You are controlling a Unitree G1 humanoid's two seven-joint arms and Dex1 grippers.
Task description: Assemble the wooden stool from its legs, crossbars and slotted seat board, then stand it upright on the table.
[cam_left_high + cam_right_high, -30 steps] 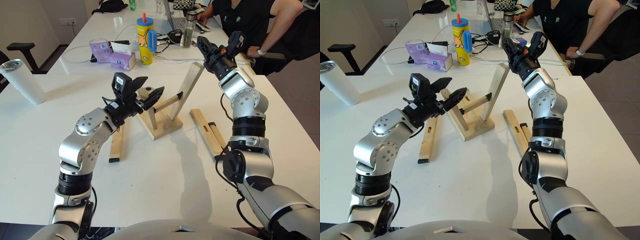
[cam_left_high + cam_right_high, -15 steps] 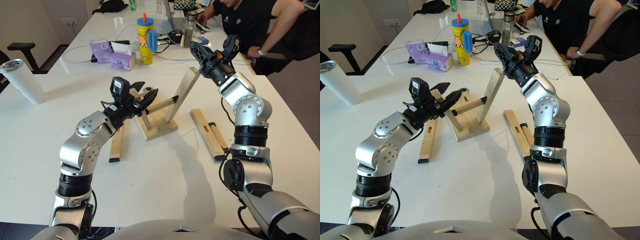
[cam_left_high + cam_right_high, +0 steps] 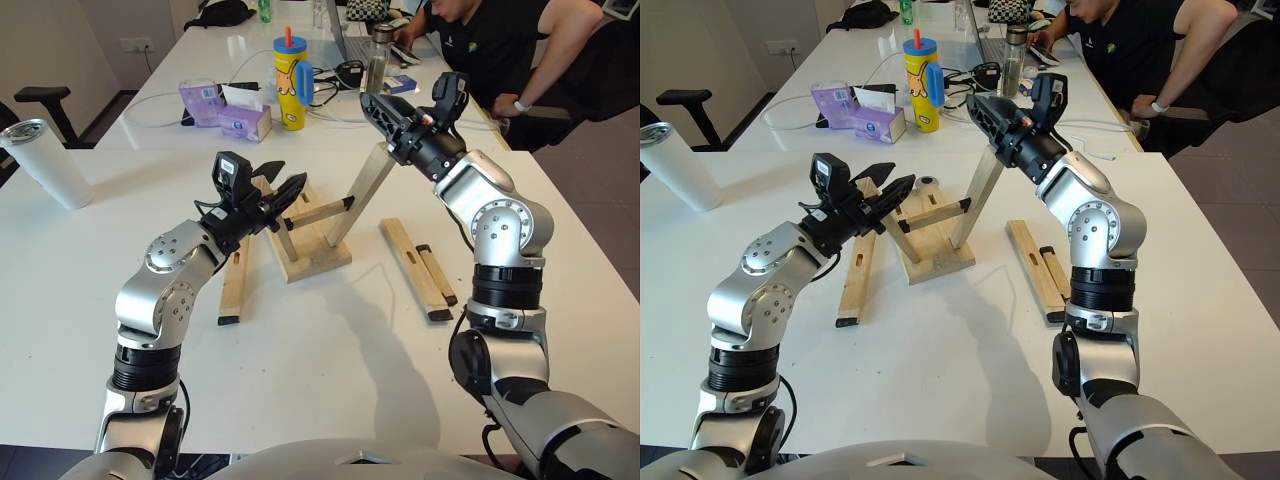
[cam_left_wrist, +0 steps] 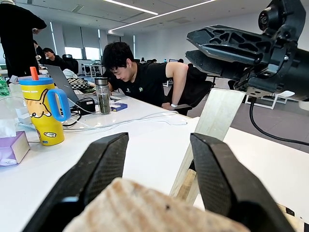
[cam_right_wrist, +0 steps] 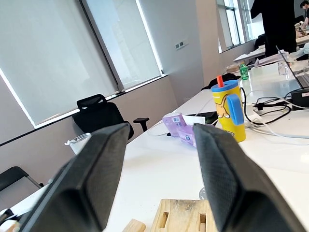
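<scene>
Now left gripper (image 3: 290, 176) with a leg between its jaws, grip unclear, right gripper (image 3: 375, 110) open, seemingly gripping nothing; three loose pieces (image 3: 232, 285) (image 3: 412, 260) (image 3: 437, 274)

The wood end (image 4: 159, 212) between the left gripper (image 3: 902, 173)'s jaws is a blur cut off at the edge, so I can't tell whether they touch it. The right gripper (image 3: 385, 120) hides where the slanted leg (image 3: 360, 195)'s top meets it. The left arm (image 3: 185, 255) covers the upper end of a plank (image 3: 233, 290) on the bench (image 3: 330, 380).

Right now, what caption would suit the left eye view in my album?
The left gripper, with a leg between its jaws, and the open right gripper flank a half-built wooden stool on a white table.
</scene>
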